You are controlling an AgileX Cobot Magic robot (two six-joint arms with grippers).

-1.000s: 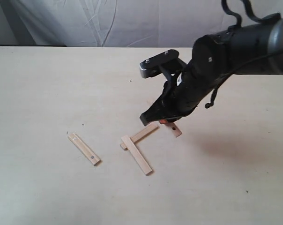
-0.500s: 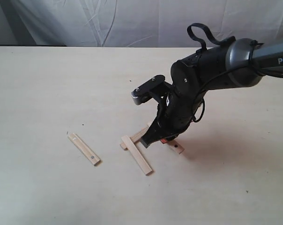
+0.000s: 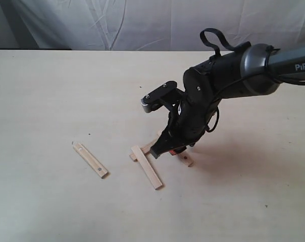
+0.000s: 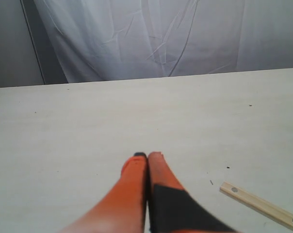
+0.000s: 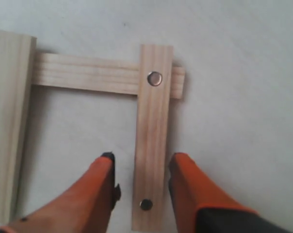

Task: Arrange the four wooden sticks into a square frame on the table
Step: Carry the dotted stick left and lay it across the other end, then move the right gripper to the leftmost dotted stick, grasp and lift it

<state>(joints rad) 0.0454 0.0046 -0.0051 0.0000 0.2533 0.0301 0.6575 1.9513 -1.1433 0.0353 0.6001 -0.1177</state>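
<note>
**As the right gripper straddles the third stick, one side of the square is not yet laid**

Where the right wrist view looks down, the right gripper (image 5: 144,160) stands low over the work with its orange fingers (image 5: 105,187) apart. They sit on either side of a short flat strip of light tan wood with two small metal dots (image 5: 151,126). A clear gap shows on one side, while the other finger is just beside the wood, so the strip looks released or about to be, not squeezed.

The far end of this dotted strip overlaps a plain tan cross strip (image 5: 88,74). The cross strip's other end meets a wider-looking tan strip (image 5: 10,121), and the three make a U with one side open.

In the exterior view, the black right arm (image 3: 228,80) reaches in from 2 o'clock. The fourth tan strip with dark dots (image 3: 90,160) lies alone at 9 o'clock from the U, well apart from it. It runs from 10 to 4 o'clock on the pale beige table (image 3: 51,91).

The left gripper (image 4: 147,158) hovers over bare table with its orange fingers pressed together, holding nothing. The loose strip is near it.

Judged from this, the step in hand is seating the third side. Next, the gripper should lift straight up so it does not nudge the overlaps. The lone strip then needs fetching, turning parallel to the cross strip, and laying across the two open ends.
</note>
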